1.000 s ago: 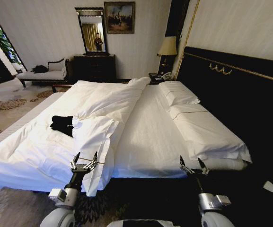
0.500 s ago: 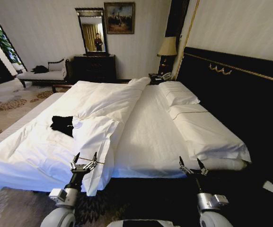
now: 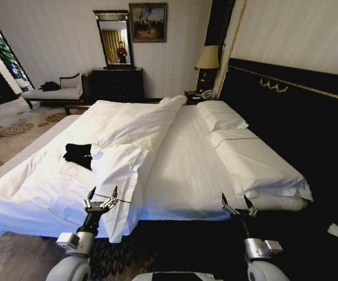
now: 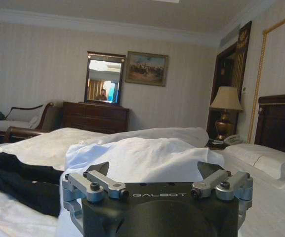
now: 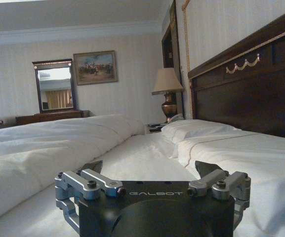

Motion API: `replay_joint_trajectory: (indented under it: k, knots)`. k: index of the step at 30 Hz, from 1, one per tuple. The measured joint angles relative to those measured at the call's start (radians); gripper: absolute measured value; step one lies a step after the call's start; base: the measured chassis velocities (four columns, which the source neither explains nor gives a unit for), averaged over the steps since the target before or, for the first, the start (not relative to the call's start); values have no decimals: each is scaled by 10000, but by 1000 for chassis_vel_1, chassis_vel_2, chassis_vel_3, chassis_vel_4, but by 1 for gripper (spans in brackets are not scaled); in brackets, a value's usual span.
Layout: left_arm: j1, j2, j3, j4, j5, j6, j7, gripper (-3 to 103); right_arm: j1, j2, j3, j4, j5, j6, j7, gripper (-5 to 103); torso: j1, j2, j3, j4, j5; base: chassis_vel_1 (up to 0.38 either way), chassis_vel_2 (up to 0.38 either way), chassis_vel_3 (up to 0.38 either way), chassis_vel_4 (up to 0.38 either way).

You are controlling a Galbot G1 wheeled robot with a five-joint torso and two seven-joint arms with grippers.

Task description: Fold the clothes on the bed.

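Note:
The clothes (image 3: 78, 153) lie as a small crumpled black heap on the left side of the bed (image 3: 186, 164), on its white duvet. In the left wrist view the black clothes (image 4: 19, 180) sit off to one side beyond my fingers. My left gripper (image 3: 102, 193) is open and empty at the bed's near edge, over a hanging fold of the duvet, well short of the clothes. Its spread fingers frame the duvet mound in the left wrist view (image 4: 153, 170). My right gripper (image 3: 234, 201) hangs open and empty at the near edge by the pillows, and is also seen close up (image 5: 149, 168).
A folded-back duvet ridge (image 3: 133, 126) runs down the bed's middle. Pillows (image 3: 256, 164) lie along the dark headboard (image 3: 286, 111) on the right. A lamp (image 3: 207, 58), dresser with mirror (image 3: 116, 82) and chaise (image 3: 54, 91) stand at the far wall. Patterned carpet (image 3: 10, 126) lies left.
My left arm has shifted slightly to the left along the bed's near edge. The right gripper has barely moved. The clothes have not moved.

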State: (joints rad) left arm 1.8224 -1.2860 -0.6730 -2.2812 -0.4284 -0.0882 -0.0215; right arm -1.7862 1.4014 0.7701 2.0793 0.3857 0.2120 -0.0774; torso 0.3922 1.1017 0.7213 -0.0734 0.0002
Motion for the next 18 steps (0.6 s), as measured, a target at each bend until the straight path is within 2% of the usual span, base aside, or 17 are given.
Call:
replay_joint_trajectory:
  k: [7, 11, 18]
  knots:
    - [114, -8, 140, -129, -18, -23, 314, 100, 73, -215, -119, -101, 133, -14, 18, 100, 3, 0, 0, 1, -4, 96, 119, -100, -111]
    - [451, -47, 38, -534, -292, -40, 571, 100, 0, -476, -167, 39, 477, -65, 138, 100, 2, -1, 0, 1, -3, 88, 81, -89, -74]
    - [564, -358, -92, -693, -548, -37, 644, 100, -153, -645, -170, 100, 595, -19, 159, 100, 1, -1, -1, -1, -1, 68, 43, -61, -61]
